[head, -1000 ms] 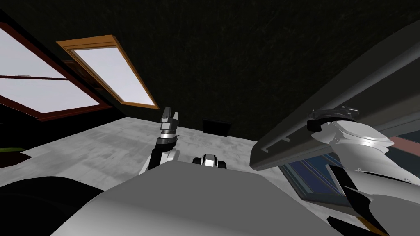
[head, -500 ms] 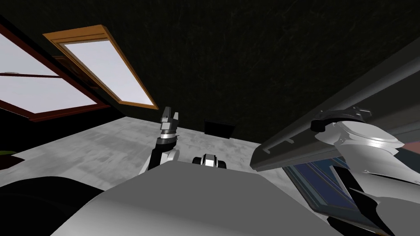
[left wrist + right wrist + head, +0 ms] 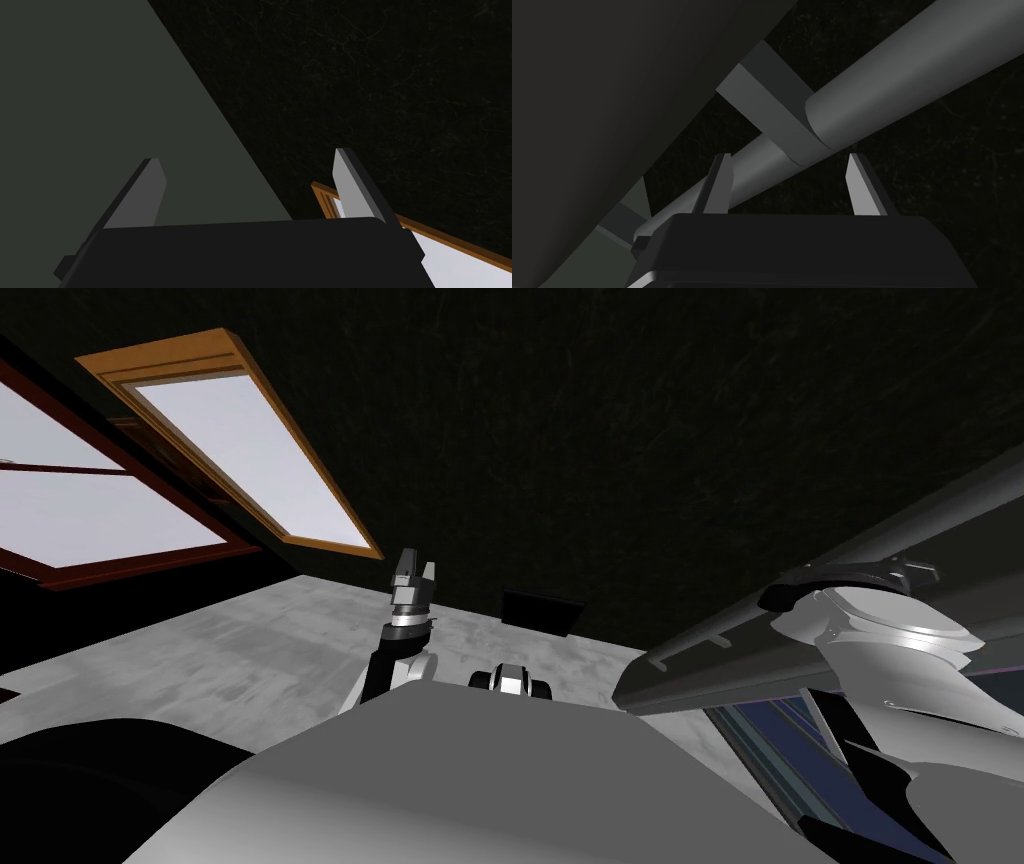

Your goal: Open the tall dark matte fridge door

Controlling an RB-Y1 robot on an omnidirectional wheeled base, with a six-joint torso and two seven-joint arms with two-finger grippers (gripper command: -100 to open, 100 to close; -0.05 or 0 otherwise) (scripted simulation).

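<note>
Dark wall (image 3: 600,438), grey floor (image 3: 250,658) — the fridge door (image 3: 905,543) slants at my right. The right end effector (image 3: 788,157) is spread wide at its handle (image 3: 872,90), unclamped; the left end effector (image 3: 247,156) is wide, idle. Door likely heavy, stiff — grip the rigid bar squarely.

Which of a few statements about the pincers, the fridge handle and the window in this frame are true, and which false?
1. The right pincer is open, with the fridge's bar handle running across just ahead of its fingers. True.
2. The left pincer is shut on the handle. False: it is open, holds nothing and is raised ahead of the chest, away from the fridge.
3. The handle is a round grey bar joined to the fridge door by a block mount. True.
4. The orange-framed window is on the robot's right. False: it is on the left.
</note>
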